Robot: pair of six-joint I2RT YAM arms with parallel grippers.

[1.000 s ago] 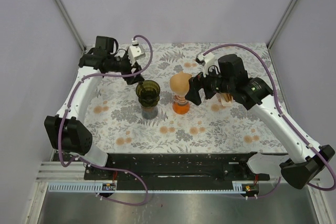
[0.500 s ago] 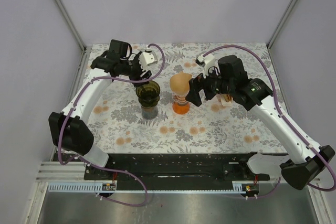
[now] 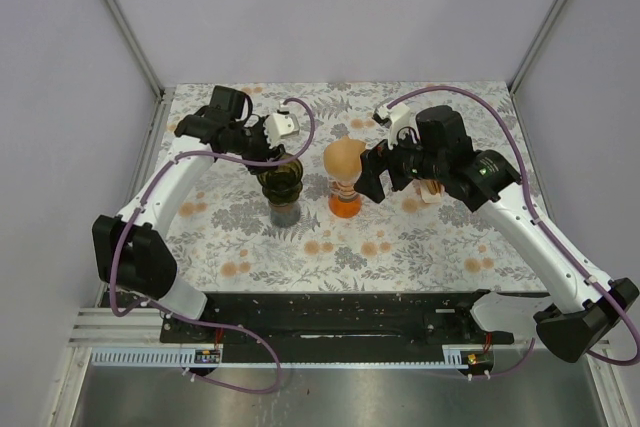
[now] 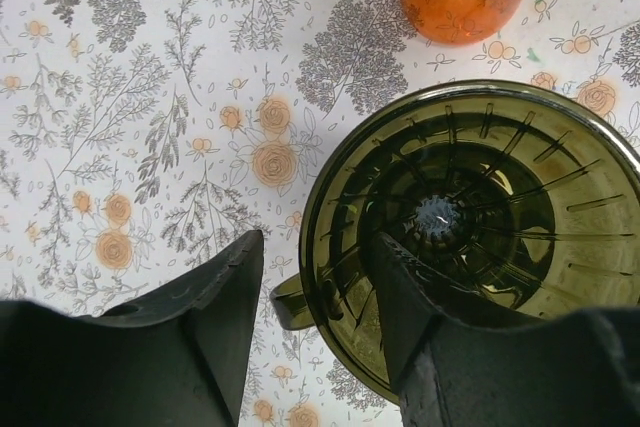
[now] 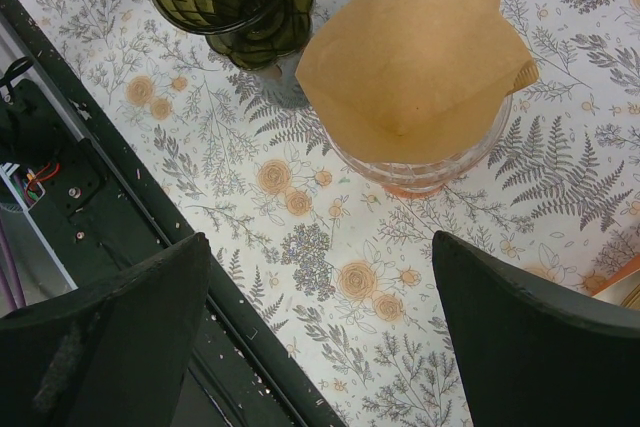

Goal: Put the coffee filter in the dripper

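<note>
Straddling the dripper [image 4: 520, 207] rim with the unclenched left pincer [image 4: 315, 257], likely steadying it; hovering the released right pincer [image 5: 315, 277] over the coffee filter [image 5: 410, 67].

The left claw [image 4: 315, 257] straddles the far-left rim of the dripper [image 4: 500, 137], closing that side. Just right, the carafe [image 5: 420, 162] under the filter [image 5: 410, 57] leaves a narrow gap. The near worktop [image 3: 400, 247] lies open.

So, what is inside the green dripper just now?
Inside the green dripper only its ribs and the centre hole show; no paper there. One finger of the left gripper dips inside the rim and covers the near wall.
</note>
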